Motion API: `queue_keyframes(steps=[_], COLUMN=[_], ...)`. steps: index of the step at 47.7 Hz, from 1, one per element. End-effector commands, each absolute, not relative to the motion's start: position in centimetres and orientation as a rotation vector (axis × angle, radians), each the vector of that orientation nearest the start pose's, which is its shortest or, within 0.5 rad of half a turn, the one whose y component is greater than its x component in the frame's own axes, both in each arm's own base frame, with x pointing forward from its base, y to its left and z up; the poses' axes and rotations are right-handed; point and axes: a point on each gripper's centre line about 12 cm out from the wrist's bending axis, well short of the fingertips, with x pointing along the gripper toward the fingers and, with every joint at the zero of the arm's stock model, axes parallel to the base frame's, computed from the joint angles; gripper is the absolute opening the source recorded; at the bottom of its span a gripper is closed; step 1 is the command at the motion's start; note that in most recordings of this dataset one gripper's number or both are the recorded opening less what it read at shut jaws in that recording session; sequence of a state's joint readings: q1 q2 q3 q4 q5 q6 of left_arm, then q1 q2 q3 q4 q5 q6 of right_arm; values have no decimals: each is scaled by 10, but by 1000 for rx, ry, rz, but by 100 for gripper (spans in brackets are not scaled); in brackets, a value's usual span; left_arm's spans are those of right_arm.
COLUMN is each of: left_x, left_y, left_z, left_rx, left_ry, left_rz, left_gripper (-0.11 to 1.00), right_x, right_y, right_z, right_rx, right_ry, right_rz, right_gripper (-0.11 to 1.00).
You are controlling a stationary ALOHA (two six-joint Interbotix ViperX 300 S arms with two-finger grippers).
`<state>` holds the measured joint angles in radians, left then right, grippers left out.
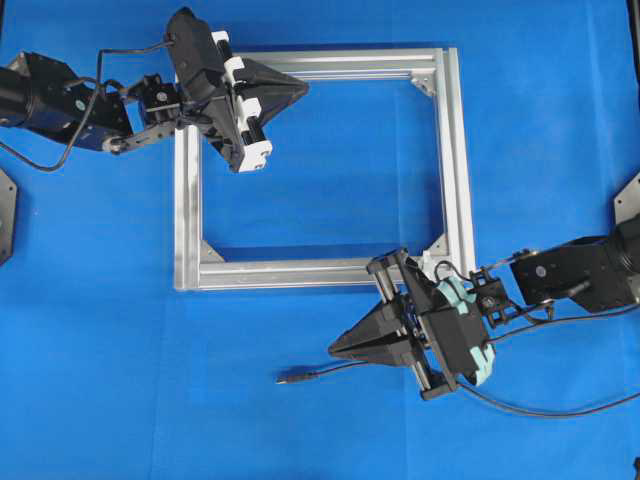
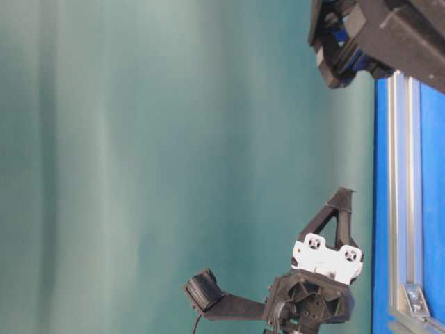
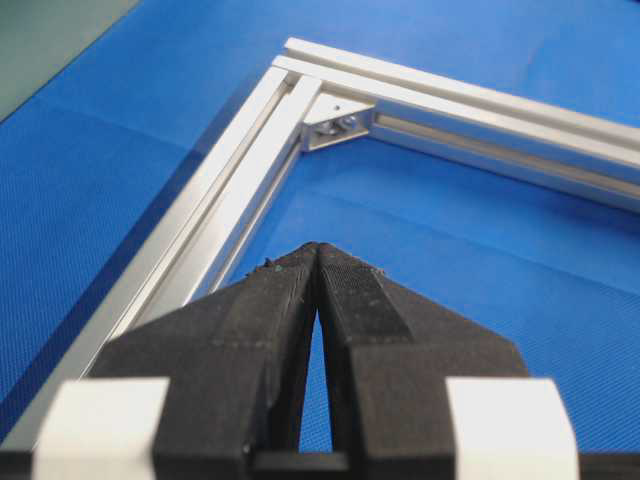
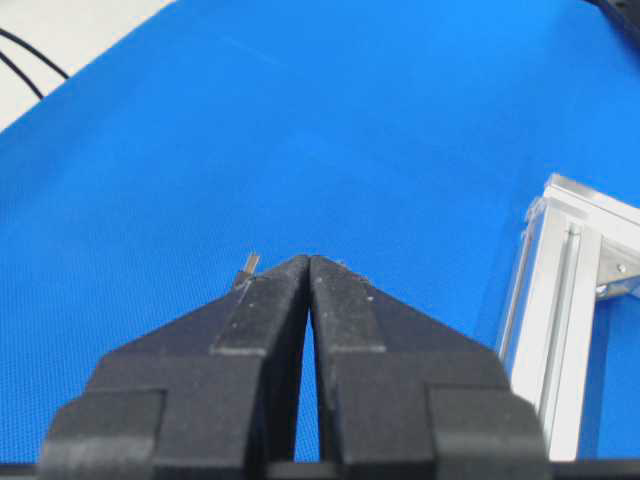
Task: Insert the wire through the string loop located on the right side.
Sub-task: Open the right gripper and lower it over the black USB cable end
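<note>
I am seeing the wire [image 1: 400, 368] lying on the blue bench [image 1: 100, 380], its small plug tip [image 1: 292, 378] resting free in front of the silver frame [image 1: 455, 160], just beside and below the right gripper [image 1: 335, 350]. From the tip the thin black line is running back under that gripper and out toward the right edge. In the right wrist view only the metallic end of the tip [image 4: 248, 263] is peeking out beside the left jaw, lying on the cloth rather than gripped. The right gripper's jaws are pressed together on nothing, hanging above the bench just outside the frame's near right corner. The left gripper [image 1: 303, 88] is hanging over the frame's far left corner, its jaws also together and empty, pointing across the top bar toward a grey corner bracket [image 3: 335, 122]. I cannot make out the string loop in any view.
</note>
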<state>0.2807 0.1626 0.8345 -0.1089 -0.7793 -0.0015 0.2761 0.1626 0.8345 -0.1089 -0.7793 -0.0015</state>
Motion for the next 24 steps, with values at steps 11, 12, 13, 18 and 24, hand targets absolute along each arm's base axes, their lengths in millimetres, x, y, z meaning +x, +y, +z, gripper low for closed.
queue_keyframes(steps=[11, 12, 13, 18, 24], left_x=[368, 369, 369, 369, 370], left_y=[114, 113, 114, 115, 115], left_z=[149, 150, 150, 151, 152], left_rx=[-71, -70, -68, -65, -60], left_ry=[185, 180, 181, 176, 173], left_rz=[347, 346, 347, 347, 348], left_gripper=[0, 0, 0, 0, 0], right_x=[370, 370, 370, 370, 370], right_y=[121, 121, 121, 121, 121], right_z=[155, 155, 155, 155, 156], right_rx=[-97, -95, -95, -91, -81], right_ry=[167, 167, 167, 168, 169], right_rz=[374, 373, 373, 372, 370], right_gripper=[-6, -6, -6, -6, -6])
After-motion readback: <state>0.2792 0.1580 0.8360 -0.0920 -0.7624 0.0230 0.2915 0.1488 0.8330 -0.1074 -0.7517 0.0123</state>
